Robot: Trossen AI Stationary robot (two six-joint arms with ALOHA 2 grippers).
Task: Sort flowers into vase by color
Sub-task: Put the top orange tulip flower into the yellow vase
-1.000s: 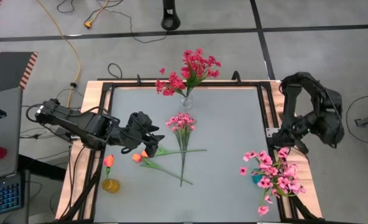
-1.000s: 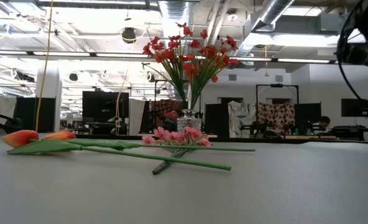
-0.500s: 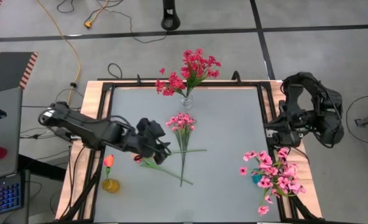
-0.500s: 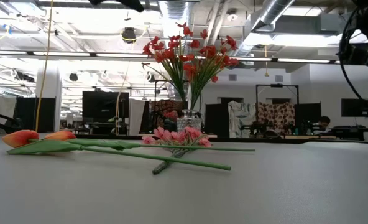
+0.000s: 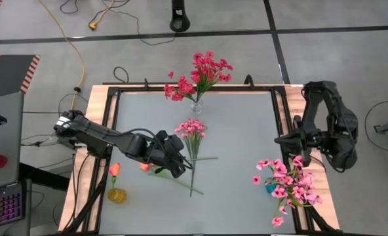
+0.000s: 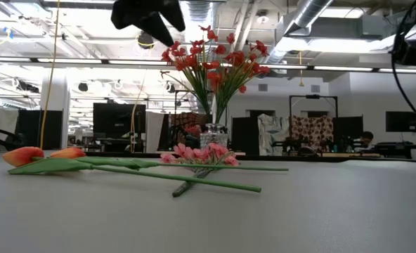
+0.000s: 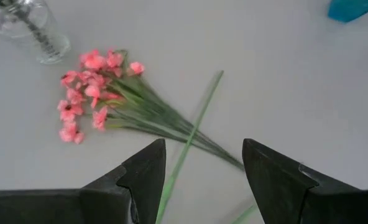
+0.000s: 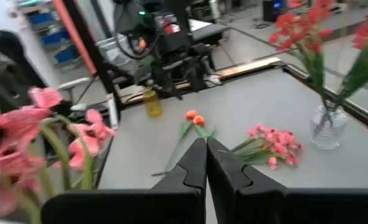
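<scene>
A pink flower bunch lies flat mid-table, its stems pointing to the near edge. Two orange tulips lie beside it, and their stems cross over the bunch's stems. My left gripper hangs open above these stems, tilted down and touching nothing. Red flowers stand in a clear vase at the far edge. My right gripper waits shut over the table's right edge.
A yellow vase with one orange tulip stands at the near left. A teal vase full of pink flowers stands at the near right, just below my right arm. The grey tabletop has a black frame around it.
My left gripper has moved toward the table's right edge and come down, from beside the tulip buds to above the crossed stems; it stays open. My right wrist has turned and now points its gripper across the table toward the left.
</scene>
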